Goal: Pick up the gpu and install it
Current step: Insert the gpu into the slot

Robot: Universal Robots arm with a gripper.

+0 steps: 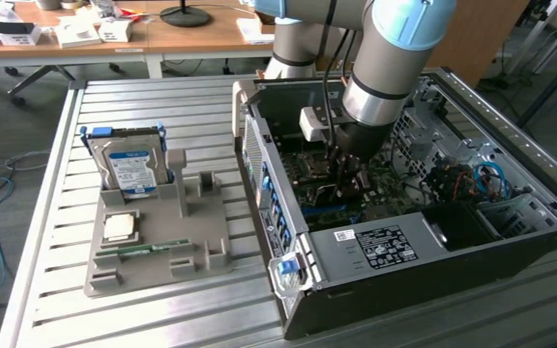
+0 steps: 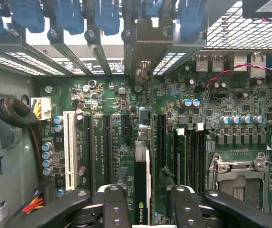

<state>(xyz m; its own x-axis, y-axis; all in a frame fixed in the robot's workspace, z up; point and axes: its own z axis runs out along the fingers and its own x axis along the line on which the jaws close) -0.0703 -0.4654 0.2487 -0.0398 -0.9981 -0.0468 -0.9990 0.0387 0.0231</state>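
Observation:
The gpu stands edge-on in a motherboard slot, a thin dark card with a green logo on its edge. Its silver end bracket sits at the case's rear slot openings. My gripper straddles the card, with one black finger on each side and a small gap between each pad and the card, so it is open and holds nothing. In the exterior view the gripper reaches down into the open computer case, over the motherboard.
A grey holder on the slatted table carries an upright hard drive, a small chip and a green memory stick. Inside the case are a white slot, the CPU socket, blue latches and loose cables.

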